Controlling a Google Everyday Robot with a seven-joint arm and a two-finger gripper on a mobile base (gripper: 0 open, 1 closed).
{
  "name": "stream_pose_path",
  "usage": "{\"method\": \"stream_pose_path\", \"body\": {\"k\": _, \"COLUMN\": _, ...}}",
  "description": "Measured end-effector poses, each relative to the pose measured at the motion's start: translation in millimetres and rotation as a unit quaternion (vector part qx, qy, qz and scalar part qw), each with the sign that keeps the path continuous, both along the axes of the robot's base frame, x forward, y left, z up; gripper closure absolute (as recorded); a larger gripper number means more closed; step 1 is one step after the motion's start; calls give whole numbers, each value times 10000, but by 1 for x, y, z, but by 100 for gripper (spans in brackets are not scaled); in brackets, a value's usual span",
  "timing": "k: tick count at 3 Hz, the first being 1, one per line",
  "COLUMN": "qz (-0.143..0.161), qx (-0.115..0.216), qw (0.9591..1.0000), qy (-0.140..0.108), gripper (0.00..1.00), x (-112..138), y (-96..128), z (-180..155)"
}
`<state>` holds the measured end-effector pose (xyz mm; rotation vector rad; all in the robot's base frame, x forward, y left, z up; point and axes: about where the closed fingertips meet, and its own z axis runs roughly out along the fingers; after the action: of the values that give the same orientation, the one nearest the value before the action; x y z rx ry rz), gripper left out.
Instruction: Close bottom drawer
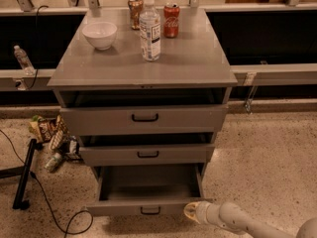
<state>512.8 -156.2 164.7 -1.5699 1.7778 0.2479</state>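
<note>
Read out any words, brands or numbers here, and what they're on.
Nothing reads clearly.
Red can: white script, blurred.
Water bottle label: print too small.
Brown can, floor snack bags: unreadable.
Gripper, by the right front corner of the bottom drawer: no text.

Warm overhead light.
Soft sheen on the worktop [198, 58]; dark drawer cavities; the gripper [191, 211], near right at the bottom drawer [119, 208], looks pale.

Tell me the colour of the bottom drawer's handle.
The handle is black, camera view; the end effector is at a front corner of the bottom drawer.
</note>
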Motion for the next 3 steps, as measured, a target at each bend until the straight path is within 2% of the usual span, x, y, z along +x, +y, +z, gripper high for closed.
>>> {"method": "stream_pose_path", "body": {"k": 1, "qz": -270, "qx": -56, "qw": 9990, "qy": -361, "gripper": 100, "x": 21, "y": 1, "z": -3}}
{"method": "stream_pose_path", "body": {"k": 2, "qz": -373, "qx": -82, "qw": 9977, "qy": -556, "gripper": 100, "x": 43, "y": 5, "z": -11}}
{"method": "stream_pose_path", "body": {"k": 3, "qz": -334, "qx": -51, "qw": 9973, "qy": -645, "gripper": 100, "x": 77, "y": 11, "z": -26}}
